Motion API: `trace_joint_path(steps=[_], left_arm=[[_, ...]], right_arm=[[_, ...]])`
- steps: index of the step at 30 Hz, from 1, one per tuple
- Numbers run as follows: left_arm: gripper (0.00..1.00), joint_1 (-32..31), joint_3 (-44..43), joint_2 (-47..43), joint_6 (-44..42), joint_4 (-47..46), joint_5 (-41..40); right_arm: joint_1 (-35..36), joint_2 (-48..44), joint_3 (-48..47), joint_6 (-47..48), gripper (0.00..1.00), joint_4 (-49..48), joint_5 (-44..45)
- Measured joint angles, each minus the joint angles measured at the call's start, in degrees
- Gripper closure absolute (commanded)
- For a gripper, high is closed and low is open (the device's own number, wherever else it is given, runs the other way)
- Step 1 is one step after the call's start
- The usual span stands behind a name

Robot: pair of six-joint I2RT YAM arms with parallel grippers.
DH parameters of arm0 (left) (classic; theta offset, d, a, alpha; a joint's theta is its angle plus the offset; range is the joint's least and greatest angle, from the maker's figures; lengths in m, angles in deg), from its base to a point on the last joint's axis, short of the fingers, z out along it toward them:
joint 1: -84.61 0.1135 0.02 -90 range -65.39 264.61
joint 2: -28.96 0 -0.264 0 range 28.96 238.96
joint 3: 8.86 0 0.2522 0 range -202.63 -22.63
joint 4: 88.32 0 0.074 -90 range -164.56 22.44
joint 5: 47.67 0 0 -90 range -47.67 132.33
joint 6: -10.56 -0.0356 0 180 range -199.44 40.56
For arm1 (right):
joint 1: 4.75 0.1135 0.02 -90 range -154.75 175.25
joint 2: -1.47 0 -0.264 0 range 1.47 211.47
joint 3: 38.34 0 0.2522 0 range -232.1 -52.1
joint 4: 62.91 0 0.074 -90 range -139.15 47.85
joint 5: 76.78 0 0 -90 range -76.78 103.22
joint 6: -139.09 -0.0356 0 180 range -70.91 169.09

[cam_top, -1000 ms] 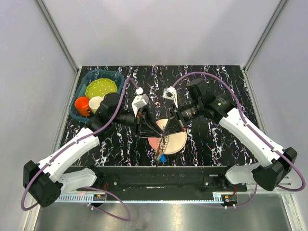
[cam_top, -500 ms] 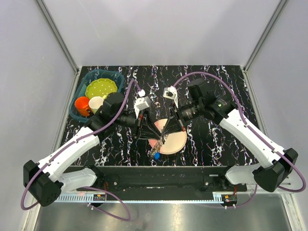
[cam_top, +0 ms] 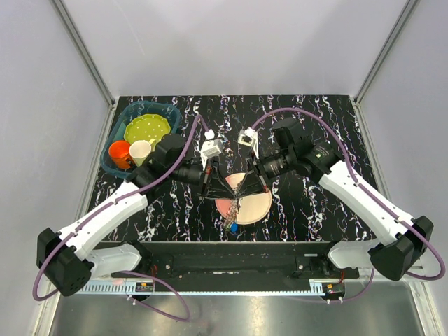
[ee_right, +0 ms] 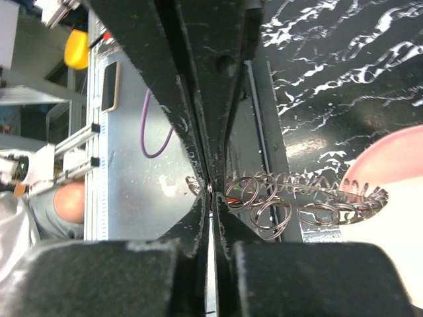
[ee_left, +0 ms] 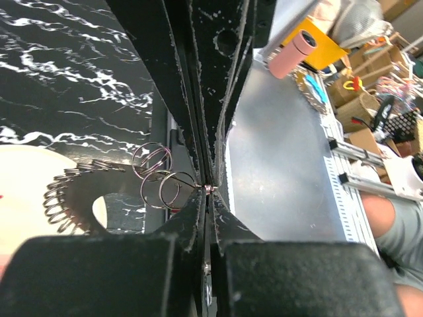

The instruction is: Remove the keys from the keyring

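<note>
Right now both claws are clenched, tips almost meeting above the pink plate [cam_top: 260,204] near the front edge of the tabletop [cam_top: 301,210]. My left gripper [ee_left: 207,187] pinches the keyring [ee_left: 63,198] by a thin wire; my right gripper [ee_right: 210,191] nips its coiled rim. A blue-headed key [cam_top: 233,228] shows at the plate's front rim.

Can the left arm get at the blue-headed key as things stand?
Probably not yet. The left gripper is shut on the keyring, as is the right gripper, so it has no free jaws. The blue-headed key itself shows uncovered at the pink plate's near edge.
</note>
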Motion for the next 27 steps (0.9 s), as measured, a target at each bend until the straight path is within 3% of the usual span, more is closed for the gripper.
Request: trace_joint_path(steps=[4,7,16,27], left_arm=[[1.0,0.02,1.16,-1.4,0.74,-0.87,-4.76],[1.0,0.17,5.16,-4.55,3.32,-7.37,-7.76],[1.0,0.52,7.93,-7.04,11.1,-21.42,-12.39],[1.0,0.92,13.94,-9.46,19.69,-41.35,-15.43]], right_arm=[[0.04,-0.33,-0.02,-3.91,0.66,-1.11,6.62],[0.33,-2.93,2.27,-7.08,0.58,-5.51,10.97],[0.35,-17.84,19.43,-13.31,0.56,-30.58,15.91],[0.35,-21.9,28.11,-16.96,0.57,-48.5,18.88]])
